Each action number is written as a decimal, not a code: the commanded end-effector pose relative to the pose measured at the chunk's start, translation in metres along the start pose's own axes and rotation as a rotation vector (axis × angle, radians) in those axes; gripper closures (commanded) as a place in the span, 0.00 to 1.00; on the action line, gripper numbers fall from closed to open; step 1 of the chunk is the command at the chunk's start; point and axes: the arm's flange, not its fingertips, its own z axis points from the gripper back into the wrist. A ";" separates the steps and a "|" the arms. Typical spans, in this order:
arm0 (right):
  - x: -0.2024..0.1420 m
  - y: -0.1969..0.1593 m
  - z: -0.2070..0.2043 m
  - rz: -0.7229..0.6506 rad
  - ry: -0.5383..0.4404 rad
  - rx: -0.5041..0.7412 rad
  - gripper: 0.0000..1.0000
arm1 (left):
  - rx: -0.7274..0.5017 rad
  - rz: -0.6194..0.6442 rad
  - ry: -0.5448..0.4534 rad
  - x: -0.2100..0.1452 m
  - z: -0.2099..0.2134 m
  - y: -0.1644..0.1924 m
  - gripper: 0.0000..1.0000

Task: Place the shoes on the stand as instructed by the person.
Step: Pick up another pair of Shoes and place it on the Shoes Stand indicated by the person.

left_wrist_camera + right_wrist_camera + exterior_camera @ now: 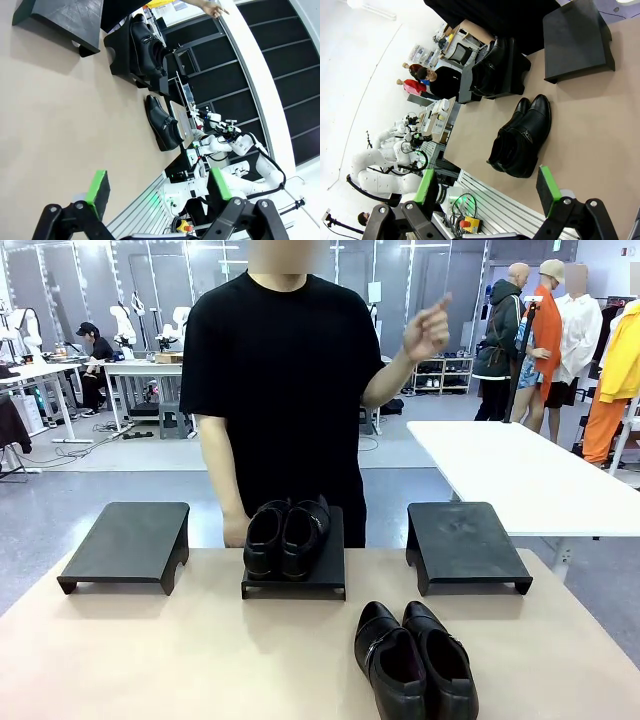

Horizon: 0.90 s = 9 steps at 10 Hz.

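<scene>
Front view: a pair of shoes [287, 536] sits on the centre stand [330, 575]. The loose pair [415, 660] lies near-right on the surface [150, 660]. The person's raised hand [428, 328] should settle the stand.
Left wrist view: left tool [159, 186] spread, empty.
Right wrist view: right tool [487, 186] spread, empty, better placed for the loose pair.

Two pairs of glossy black dress shoes. One pair [288, 537] sits side by side on the middle stand [325, 578] at the centre of the table's far edge. The other pair [415, 660] lies on the bare tabletop near the near edge, right of centre, shoes touching, toes toward the far edge. The left stand [125, 540] and right stand [465, 540] flank the middle one, both bare. The person [280, 370] stands behind the middle stand, one raised hand [428, 328] lifted to shoulder height.
</scene>
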 end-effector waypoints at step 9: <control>-0.001 0.000 0.000 0.023 -0.011 0.014 0.00 | -0.012 -0.027 0.005 -0.005 0.000 -0.005 0.00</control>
